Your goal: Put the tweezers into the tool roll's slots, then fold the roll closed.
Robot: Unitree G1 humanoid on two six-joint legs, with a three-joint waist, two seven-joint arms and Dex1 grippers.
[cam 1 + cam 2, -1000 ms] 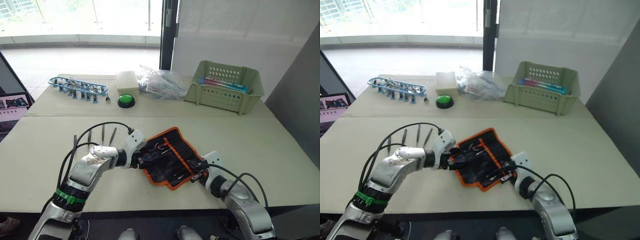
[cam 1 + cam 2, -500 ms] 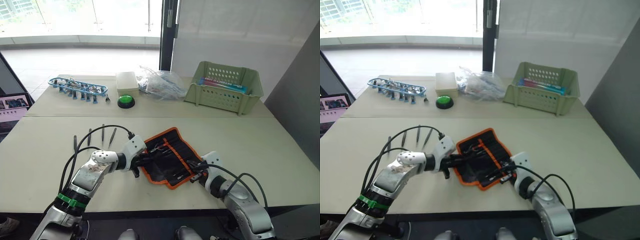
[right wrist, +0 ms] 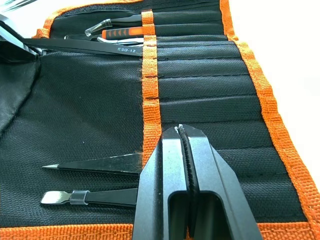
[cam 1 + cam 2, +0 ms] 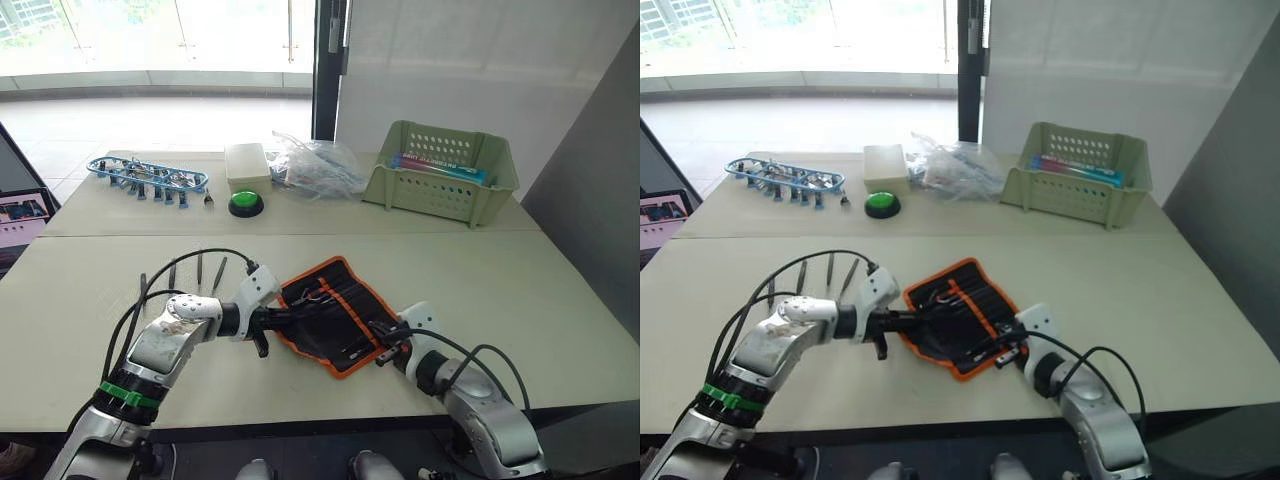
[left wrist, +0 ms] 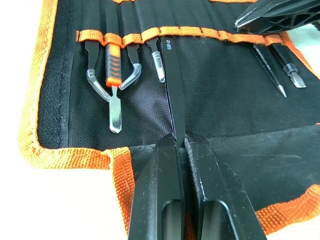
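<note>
The tool roll point(image 4: 337, 316) lies open on the near table, black with orange edging. My left gripper point(image 5: 180, 142) is shut on one slim black tweezers point(image 5: 171, 90) at the roll's left edge. The tweezers' far end sits under the orange stripe of the slots point(image 5: 190, 33). My right gripper point(image 3: 181, 131) is shut, its tips resting on the roll's orange inner stripe point(image 3: 150, 100) near the right end. Several more tweezers point(image 4: 199, 268) lie side by side on the table left of the roll. Other small tools point(image 5: 114, 75) sit in neighbouring slots.
On the far table stand a green plastic basket point(image 4: 440, 175), a crumpled clear bag point(image 4: 320, 165), a beige box point(image 4: 247, 163), a green button point(image 4: 243, 203) and a blue rack of clips point(image 4: 145, 178). A screen point(image 4: 20, 215) stands at the left edge.
My left gripper went from open over the roll's left part to shut on the black tweezers, and its wrist turned. The right gripper has stayed put on the roll.
</note>
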